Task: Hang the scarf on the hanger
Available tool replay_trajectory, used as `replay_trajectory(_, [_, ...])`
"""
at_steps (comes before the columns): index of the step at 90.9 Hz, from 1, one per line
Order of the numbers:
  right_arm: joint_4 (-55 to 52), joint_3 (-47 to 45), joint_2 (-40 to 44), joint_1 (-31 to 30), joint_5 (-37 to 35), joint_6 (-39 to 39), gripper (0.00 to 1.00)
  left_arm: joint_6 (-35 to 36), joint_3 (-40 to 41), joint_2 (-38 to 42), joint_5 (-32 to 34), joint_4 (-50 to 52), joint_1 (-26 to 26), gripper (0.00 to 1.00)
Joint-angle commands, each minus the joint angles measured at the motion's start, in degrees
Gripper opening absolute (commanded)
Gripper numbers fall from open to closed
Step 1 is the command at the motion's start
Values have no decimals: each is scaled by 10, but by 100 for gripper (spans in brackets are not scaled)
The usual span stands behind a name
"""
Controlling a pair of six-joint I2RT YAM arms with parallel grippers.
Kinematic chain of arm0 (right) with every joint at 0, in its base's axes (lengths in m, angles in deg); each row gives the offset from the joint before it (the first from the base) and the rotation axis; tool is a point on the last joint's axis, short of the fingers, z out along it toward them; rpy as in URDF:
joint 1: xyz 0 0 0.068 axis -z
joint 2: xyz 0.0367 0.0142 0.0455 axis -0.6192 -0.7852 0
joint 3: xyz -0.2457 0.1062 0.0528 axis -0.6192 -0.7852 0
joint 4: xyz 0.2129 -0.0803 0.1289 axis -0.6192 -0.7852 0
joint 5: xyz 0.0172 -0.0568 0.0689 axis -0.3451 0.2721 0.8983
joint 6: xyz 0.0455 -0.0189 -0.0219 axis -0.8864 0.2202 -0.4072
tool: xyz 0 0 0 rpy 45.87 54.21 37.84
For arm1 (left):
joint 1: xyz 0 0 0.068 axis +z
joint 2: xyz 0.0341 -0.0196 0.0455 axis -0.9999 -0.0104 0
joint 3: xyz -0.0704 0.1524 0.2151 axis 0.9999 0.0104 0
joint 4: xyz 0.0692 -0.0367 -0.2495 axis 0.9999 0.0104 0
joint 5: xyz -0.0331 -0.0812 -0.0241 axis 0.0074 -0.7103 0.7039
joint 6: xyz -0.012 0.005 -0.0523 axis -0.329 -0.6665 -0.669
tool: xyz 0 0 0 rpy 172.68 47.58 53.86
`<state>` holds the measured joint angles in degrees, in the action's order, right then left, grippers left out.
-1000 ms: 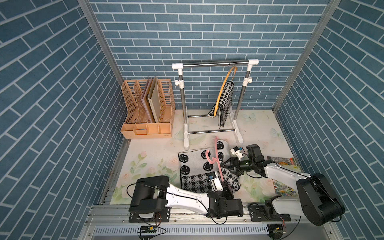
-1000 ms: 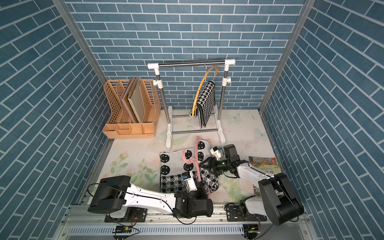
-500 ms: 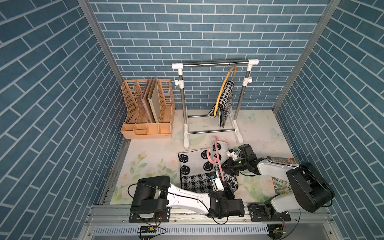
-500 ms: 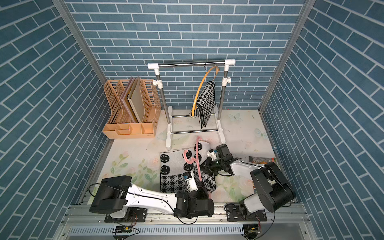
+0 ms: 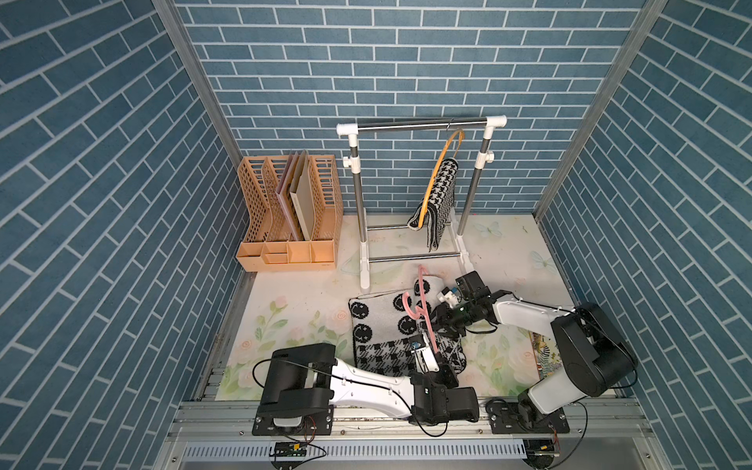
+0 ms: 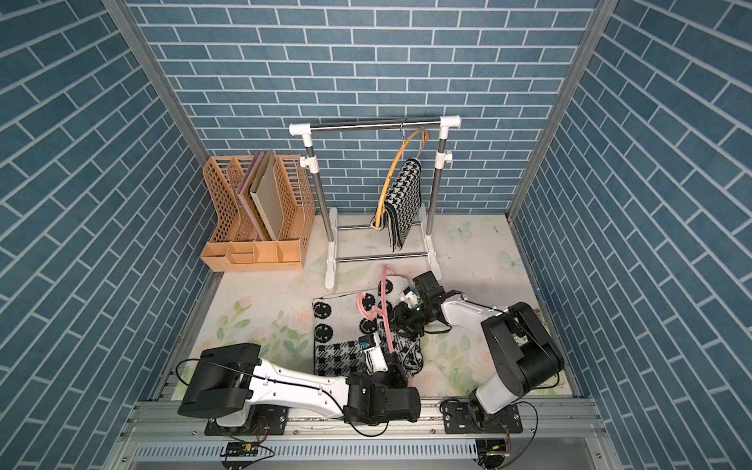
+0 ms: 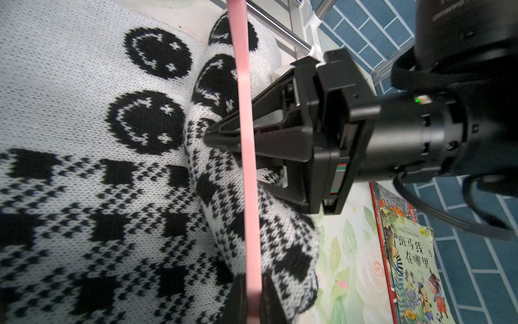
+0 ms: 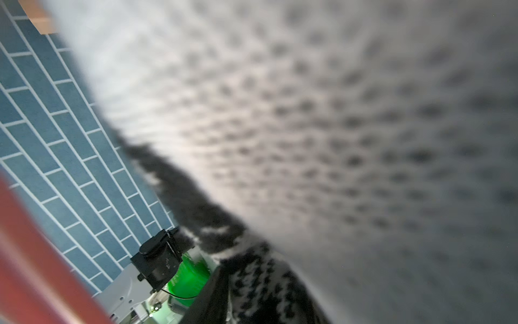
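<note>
A black-and-white knitted scarf (image 5: pixel 378 325) (image 6: pixel 337 325) lies flat on the floral mat, its right edge bunched into a raised fold (image 7: pixel 224 196). A pink hanger (image 5: pixel 423 309) (image 6: pixel 384 313) stands tilted over it, and my left gripper (image 5: pixel 437 358) (image 7: pixel 253 303) is shut on its lower bar (image 7: pixel 244 112). My right gripper (image 5: pixel 437 321) (image 7: pixel 207 136) is pushed into the fold from the right, beside the hanger. The pink bar crosses its fingers, so their gap is unclear. In the right wrist view blurred scarf fabric (image 8: pixel 336 112) fills most of the frame.
A white-and-steel clothes rack (image 5: pixel 419 124) stands behind, carrying an orange hanger with a houndstooth scarf (image 5: pixel 441 191). A tan file organizer (image 5: pixel 289 219) sits at the back left. A picture book (image 7: pixel 412 252) lies on the mat to the right, under my right arm.
My right gripper is still at the scarf's bunched right edge, close to the hanger. The left gripper still holds the hanger in the same place.
</note>
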<state>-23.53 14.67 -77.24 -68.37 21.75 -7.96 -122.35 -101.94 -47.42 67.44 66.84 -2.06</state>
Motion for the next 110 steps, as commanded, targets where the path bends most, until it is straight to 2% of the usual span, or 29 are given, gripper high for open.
replay_trajectory(1, [-80,3,50,27,-31,67,53,16,-7,-9,-40,-23,-3,0])
replay_trajectory(10, [-59,-19,80,53,-27,58,58,16,-6,-6,-38,-22,-3,0])
replay_trajectory(25, [-50,-23,87,63,2,60,64,16,-5,-5,-39,-20,-3,0])
replay_trajectory(52, [-84,-20,127,135,21,86,63,15,2,0,-38,-23,-4,0])
replay_trajectory(65, [-95,-27,156,142,40,95,60,15,8,5,-40,-27,-5,0])
replay_trajectory(70, [-115,-38,166,142,27,103,56,15,8,5,-40,-26,-5,0])
replay_trajectory(83, [-90,-115,207,143,25,70,23,13,11,10,-38,-24,-6,0])
replay_trajectory(89, [-58,-154,222,142,41,47,13,12,13,14,-36,-24,-6,0])
replay_trajectory(98, [-15,-183,227,140,69,30,4,13,11,18,-31,-18,-6,0])
replay_trajectory(110, [27,-193,203,119,103,22,0,13,11,18,-32,-19,-6,0])
